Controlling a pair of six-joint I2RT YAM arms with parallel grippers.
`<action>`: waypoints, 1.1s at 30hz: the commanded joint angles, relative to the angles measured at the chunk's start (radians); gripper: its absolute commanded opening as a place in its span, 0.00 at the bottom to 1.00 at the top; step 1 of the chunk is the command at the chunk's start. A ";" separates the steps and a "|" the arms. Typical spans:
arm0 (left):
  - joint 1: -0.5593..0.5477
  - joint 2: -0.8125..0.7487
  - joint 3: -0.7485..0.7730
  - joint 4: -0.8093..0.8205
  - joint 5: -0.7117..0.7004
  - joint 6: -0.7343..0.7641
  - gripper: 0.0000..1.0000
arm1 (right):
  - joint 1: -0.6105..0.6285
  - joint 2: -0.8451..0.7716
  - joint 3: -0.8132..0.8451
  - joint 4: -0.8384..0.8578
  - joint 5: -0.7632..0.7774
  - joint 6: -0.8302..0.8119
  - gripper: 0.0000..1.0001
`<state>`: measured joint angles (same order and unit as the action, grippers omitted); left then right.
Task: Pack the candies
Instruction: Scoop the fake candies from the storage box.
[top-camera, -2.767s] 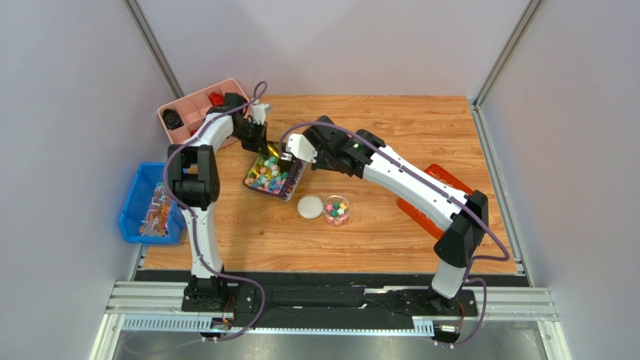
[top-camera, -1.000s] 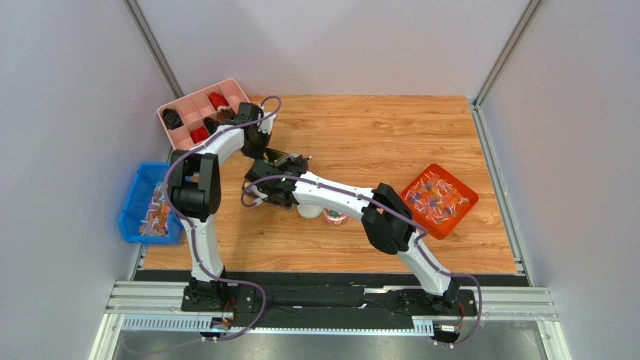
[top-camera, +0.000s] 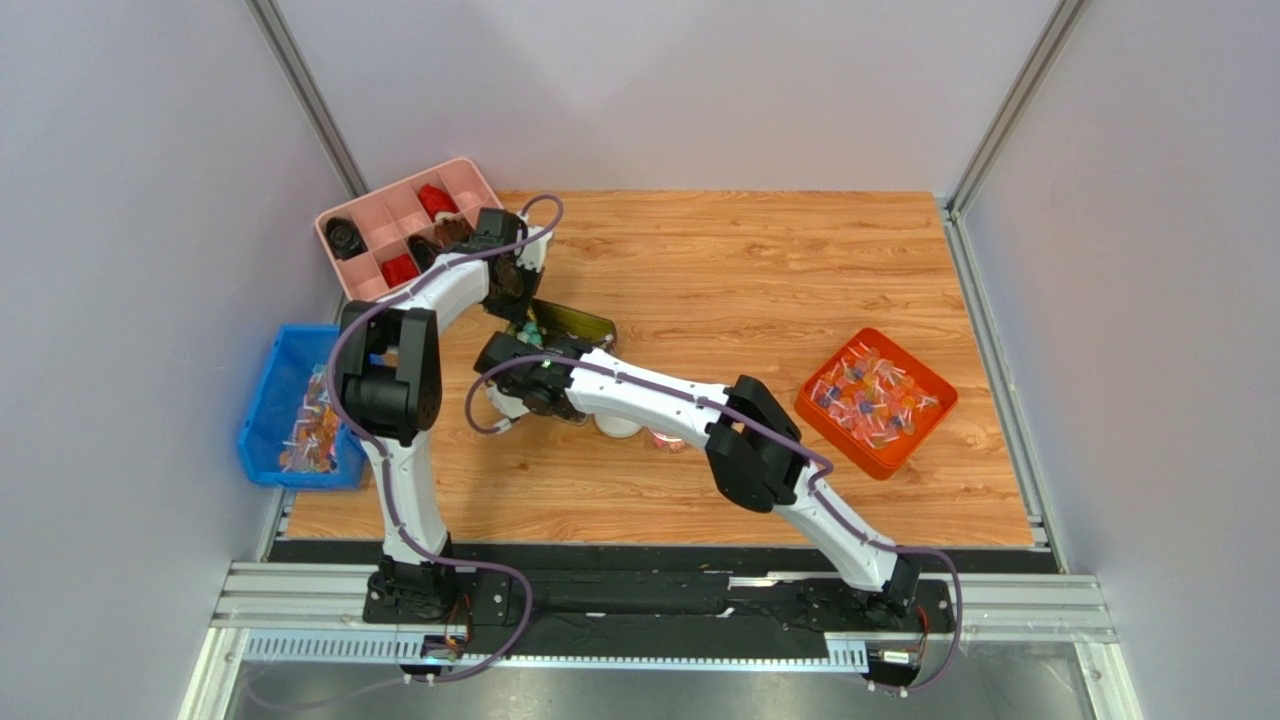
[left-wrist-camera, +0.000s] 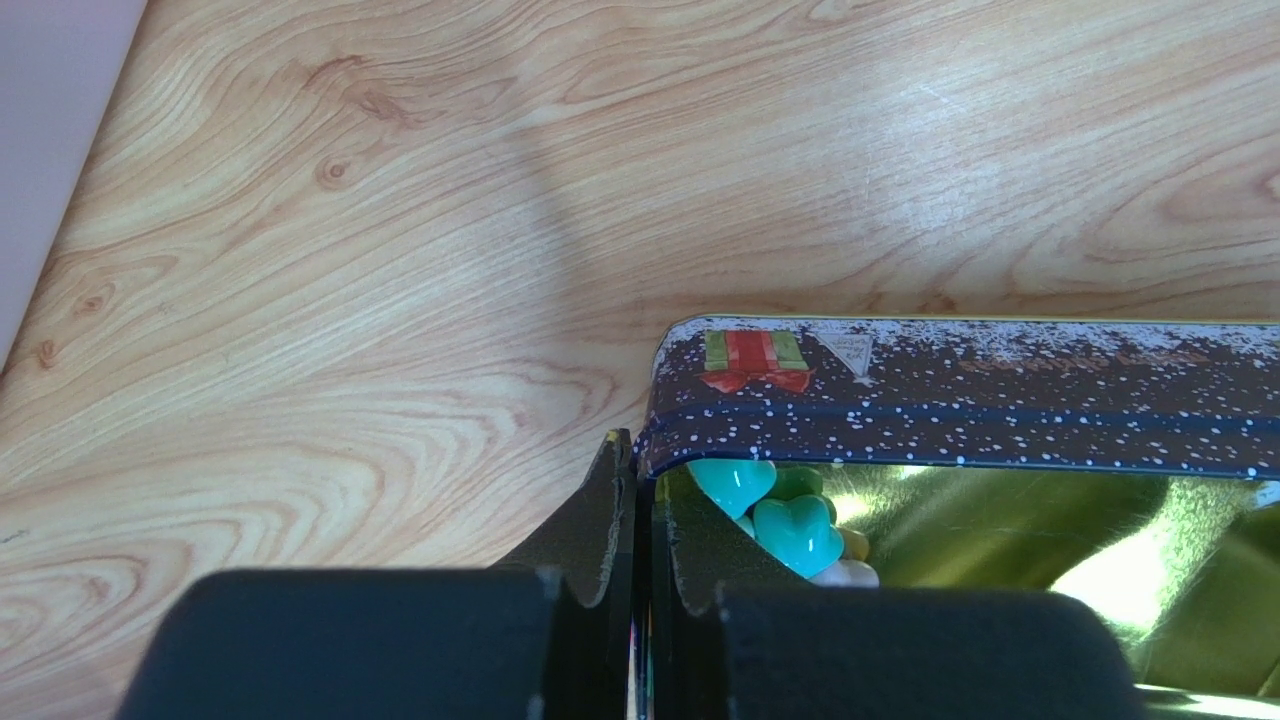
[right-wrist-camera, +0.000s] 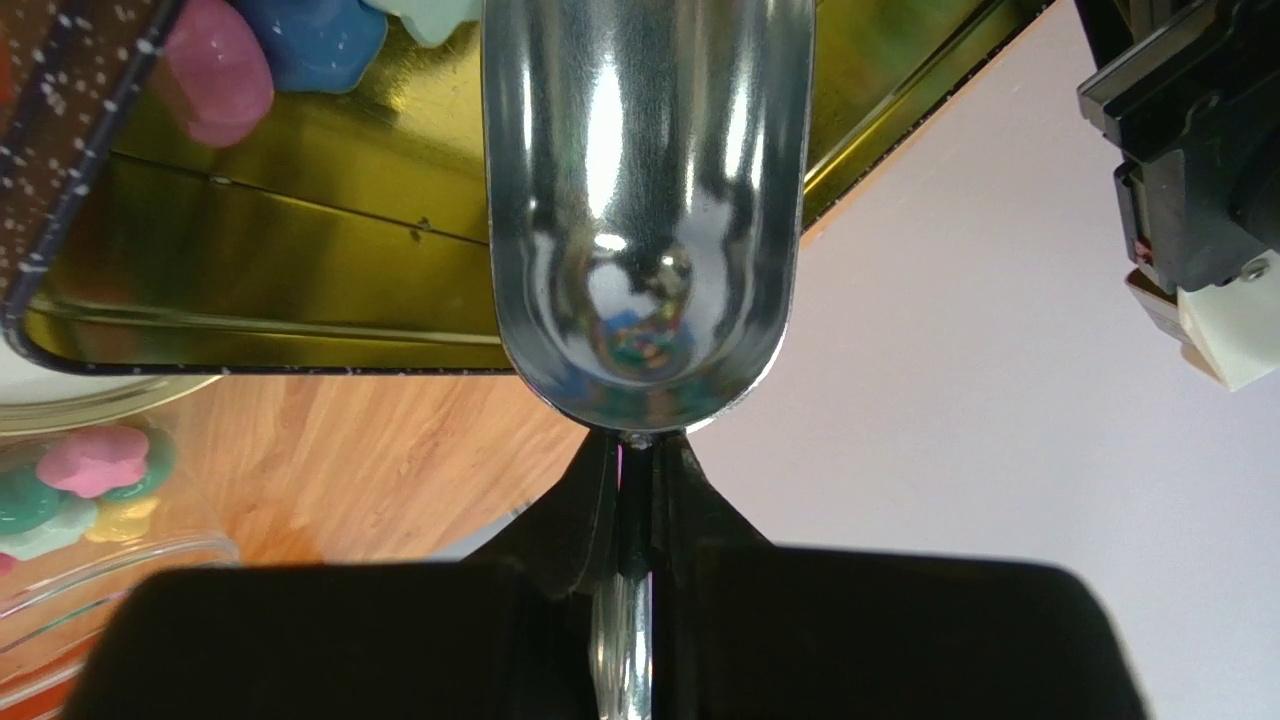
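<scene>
Scooping step, bowl not yet loaded. Nearest the near edge of the table (top-camera: 781, 270), left of its centre, a clear jar (right-wrist-camera: 45, 518) already holds a few candies (right-wrist-camera: 90, 458), and a white lid (top-camera: 616, 425) lies just beside it. Beyond, the right gripper (right-wrist-camera: 634, 465) is clamped on the handle of a metal scoop (right-wrist-camera: 646, 195), whose empty bowl hangs over the gilt inside of the tin (left-wrist-camera: 977, 398). Farther, toward the far left corner, the left gripper (left-wrist-camera: 639, 495) pinches the tin's wall, apparently tipping it. More candies lie inside by that gripped corner. Next move, by judgement: drive the scoop under the heap, lift it level, and carry it to the jar without spilling
</scene>
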<state>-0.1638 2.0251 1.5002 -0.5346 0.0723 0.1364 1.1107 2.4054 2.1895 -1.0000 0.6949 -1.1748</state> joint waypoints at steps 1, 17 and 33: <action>0.003 -0.058 0.005 0.031 0.024 -0.034 0.00 | 0.006 0.049 0.085 -0.104 -0.103 0.112 0.00; 0.001 -0.065 -0.005 0.039 0.007 -0.034 0.00 | 0.047 0.115 0.111 0.018 -0.104 0.239 0.00; 0.001 -0.069 -0.011 0.041 0.007 -0.031 0.00 | 0.046 0.118 0.115 0.067 -0.201 0.345 0.00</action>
<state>-0.1612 2.0251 1.4857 -0.5335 0.0433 0.1379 1.1572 2.4996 2.2753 -0.9493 0.6025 -0.8909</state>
